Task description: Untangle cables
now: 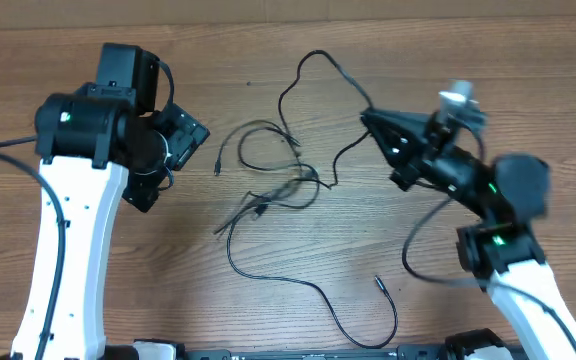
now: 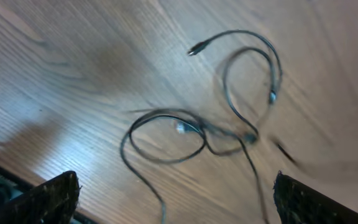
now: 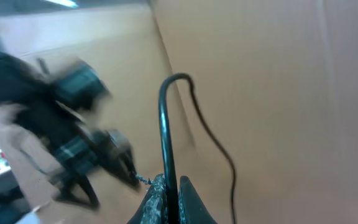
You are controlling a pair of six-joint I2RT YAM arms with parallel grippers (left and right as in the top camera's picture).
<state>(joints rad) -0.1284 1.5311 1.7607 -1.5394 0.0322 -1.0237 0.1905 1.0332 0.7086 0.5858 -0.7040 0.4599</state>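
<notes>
wood-grain bench [image 1: 268, 40] fills the overhead view. toward 9 o'clock the left end effector [image 1: 193, 132] hovers above the surface, its fingers [image 2: 55, 199] spread wide with nothing between them. just beside it, near the middle of the bench, the cables [image 1: 303, 182] lie in a loose tangle of thin black loops. one strand trails toward 6 o'clock and another climbs toward 12 o'clock. toward 3 o'clock the right end effector [image 1: 368, 120] is clamped tight on that upper strand, which arches up out of its grip in the right wrist view.
</notes>
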